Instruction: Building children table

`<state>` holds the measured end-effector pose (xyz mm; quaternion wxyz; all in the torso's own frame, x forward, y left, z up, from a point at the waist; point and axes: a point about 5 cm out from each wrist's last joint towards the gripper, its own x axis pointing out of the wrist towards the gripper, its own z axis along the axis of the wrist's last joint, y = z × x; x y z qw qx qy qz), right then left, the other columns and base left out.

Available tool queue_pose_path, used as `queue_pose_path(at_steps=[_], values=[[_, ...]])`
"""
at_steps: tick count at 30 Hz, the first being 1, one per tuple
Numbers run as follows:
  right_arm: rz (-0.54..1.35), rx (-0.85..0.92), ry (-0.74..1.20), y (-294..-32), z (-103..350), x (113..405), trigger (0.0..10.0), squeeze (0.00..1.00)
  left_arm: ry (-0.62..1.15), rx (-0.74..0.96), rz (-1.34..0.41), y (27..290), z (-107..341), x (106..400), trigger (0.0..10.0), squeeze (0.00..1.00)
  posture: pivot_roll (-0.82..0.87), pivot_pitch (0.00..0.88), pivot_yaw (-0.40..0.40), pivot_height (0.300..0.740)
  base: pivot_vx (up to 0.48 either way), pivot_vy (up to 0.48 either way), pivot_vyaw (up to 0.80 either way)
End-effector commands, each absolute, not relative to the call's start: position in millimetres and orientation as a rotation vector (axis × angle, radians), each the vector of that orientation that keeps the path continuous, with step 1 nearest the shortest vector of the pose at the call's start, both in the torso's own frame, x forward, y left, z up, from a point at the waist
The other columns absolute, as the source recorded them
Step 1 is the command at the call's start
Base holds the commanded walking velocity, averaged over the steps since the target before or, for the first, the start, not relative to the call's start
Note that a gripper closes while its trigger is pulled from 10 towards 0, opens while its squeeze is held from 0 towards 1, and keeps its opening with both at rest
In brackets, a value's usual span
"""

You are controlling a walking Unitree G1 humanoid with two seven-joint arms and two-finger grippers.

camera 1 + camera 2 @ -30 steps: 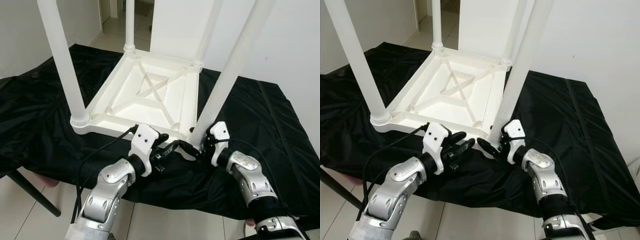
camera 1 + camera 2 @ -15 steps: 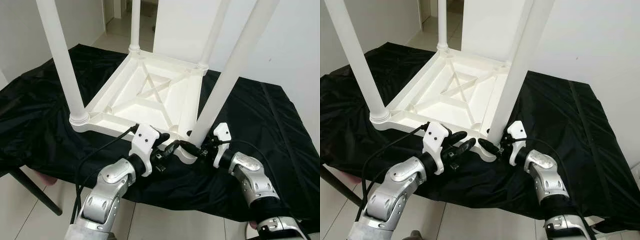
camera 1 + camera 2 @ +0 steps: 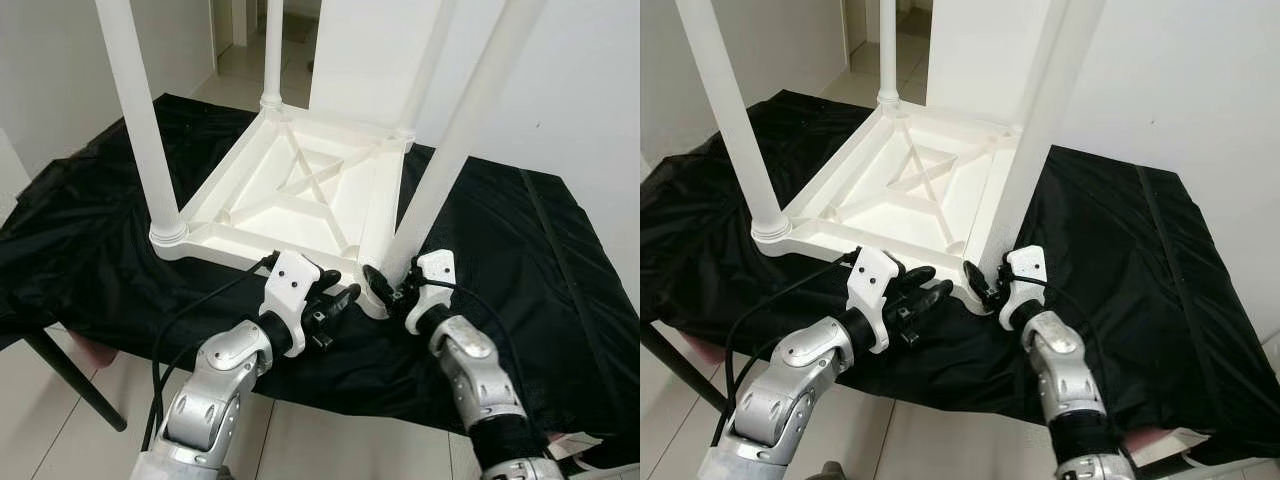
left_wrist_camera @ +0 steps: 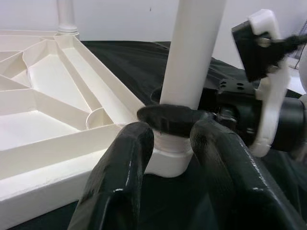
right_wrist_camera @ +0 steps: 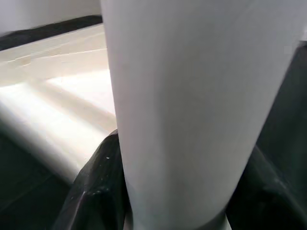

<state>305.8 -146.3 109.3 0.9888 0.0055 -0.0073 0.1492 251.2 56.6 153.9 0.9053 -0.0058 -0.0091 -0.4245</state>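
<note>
A white children's table (image 3: pixel 290 195) lies upside down on a black cloth (image 3: pixel 90 230), its legs pointing up. My right gripper (image 3: pixel 385 285) is shut on the near right leg (image 3: pixel 440 170), just above where it meets the corner socket. In the right wrist view the leg (image 5: pixel 182 105) stands between the black fingers (image 5: pixel 96 191). My left gripper (image 3: pixel 338 300) is open at the table's near edge, just left of that socket. In the left wrist view its fingers (image 4: pixel 120 177) frame the leg (image 4: pixel 192 52) and hold nothing.
Three more white legs stand up, the near left one (image 3: pixel 145 130) by the left corner. The black cloth hangs over the near edge of the support. A dark support leg (image 3: pixel 70 375) slants down to the tiled floor at left. A white wall (image 3: pixel 580 90) rises behind at right.
The camera has shifted a little. My right forearm has swung in toward the left while its fingers stay round the leg's base. My left gripper has hardly moved.
</note>
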Motion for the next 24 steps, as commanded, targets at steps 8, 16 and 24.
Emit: queue_pose_path(at_steps=[8,16,24], values=[[-0.195,-0.022,0.078,-156,97,299,0.0,0.00,-0.008,-0.032,-0.865,51,153,253,10.0,0.00,0.14,0.000,-0.082,0.740,0.000,0.000,0.00],[-0.142,0.011,0.053,-150,105,302,10.0,0.00,-0.012,-0.029,-0.867,51,154,253,10.0,0.00,0.15,0.000,-0.085,0.740,0.000,0.000,0.00],[-0.070,0.047,0.010,-149,113,304,10.0,1.00,-0.015,-0.029,-0.855,53,155,254,10.0,0.00,0.15,0.013,-0.079,0.740,0.000,0.000,0.00]])
